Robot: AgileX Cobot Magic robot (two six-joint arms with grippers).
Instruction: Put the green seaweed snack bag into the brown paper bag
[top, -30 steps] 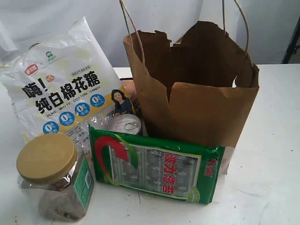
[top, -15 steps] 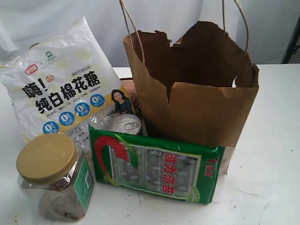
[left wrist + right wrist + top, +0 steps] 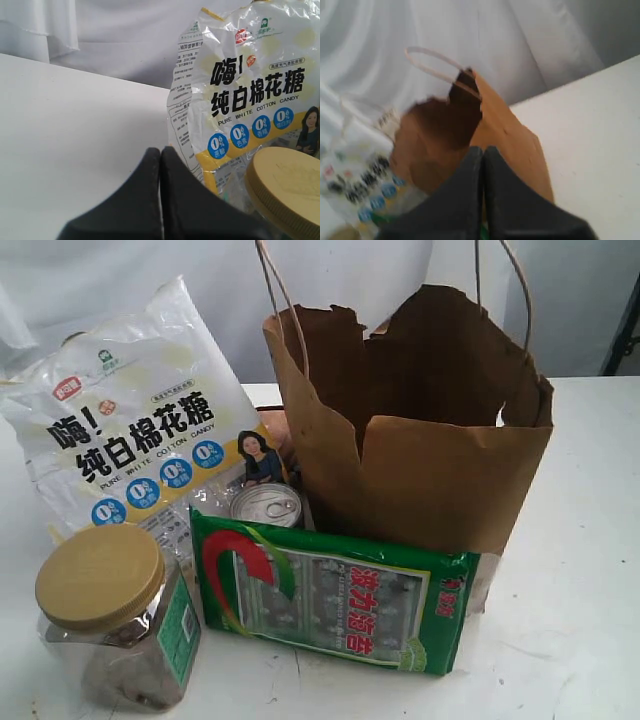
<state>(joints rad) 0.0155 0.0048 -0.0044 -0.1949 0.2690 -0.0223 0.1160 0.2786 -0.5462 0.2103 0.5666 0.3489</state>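
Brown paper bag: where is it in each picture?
Exterior view: brown paper bag stands right of centre, behind the green seaweed snack bag.
Left wrist view: not in it.
Right wrist view: brown paper bag blurred, just beyond the right gripper.
Shared landmark: white cotton-candy bag.

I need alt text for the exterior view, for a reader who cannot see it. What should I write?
A green seaweed snack bag sits on a white table in front of a tall, open brown paper bag with a torn rim. A yellow-lidded clear jar stands to its left; a tin can and a large white cotton-candy bag are behind.
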